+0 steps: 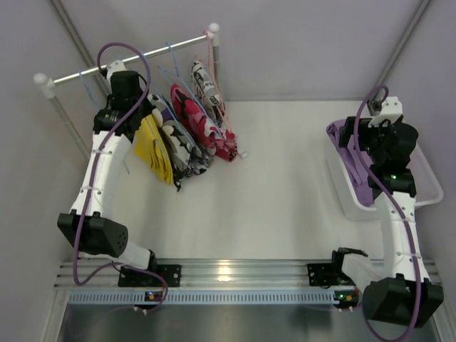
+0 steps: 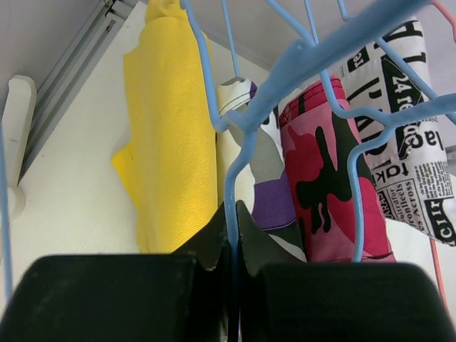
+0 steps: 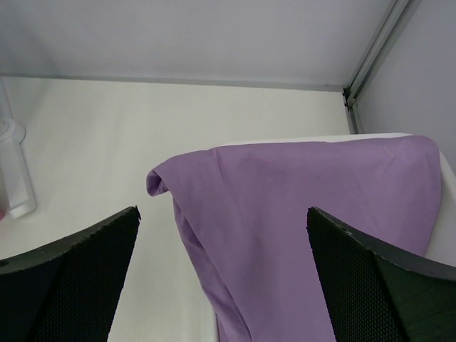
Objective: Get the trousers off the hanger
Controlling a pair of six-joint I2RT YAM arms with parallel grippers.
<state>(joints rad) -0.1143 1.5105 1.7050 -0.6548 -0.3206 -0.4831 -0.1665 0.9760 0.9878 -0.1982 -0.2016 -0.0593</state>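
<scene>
A: Why clamp the left gripper [image 2: 231, 217] shut on the thin blue wire hanger [image 2: 231, 189] below the silver clothes rail [image 1: 128, 60]?

B: Probably to steady it for stripping the next pair. Beside it hang plain yellow cloth trousers [image 2: 171, 142], a pink-red camouflage pair [image 2: 320, 178] and a black-and-white newsprint pair [image 2: 406, 142].

A: And the right gripper [image 3: 222, 214], spread wide?

B: Holding nothing, far right of the rail, over plain lilac trousers [image 3: 299, 214] draped on a white plastic bin [image 1: 429, 187], apparently already off.

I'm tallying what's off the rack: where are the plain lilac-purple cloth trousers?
Top view: the lilac-purple trousers drape over the rim of the white plastic bin at the right of the table, beneath the open right gripper.
</scene>
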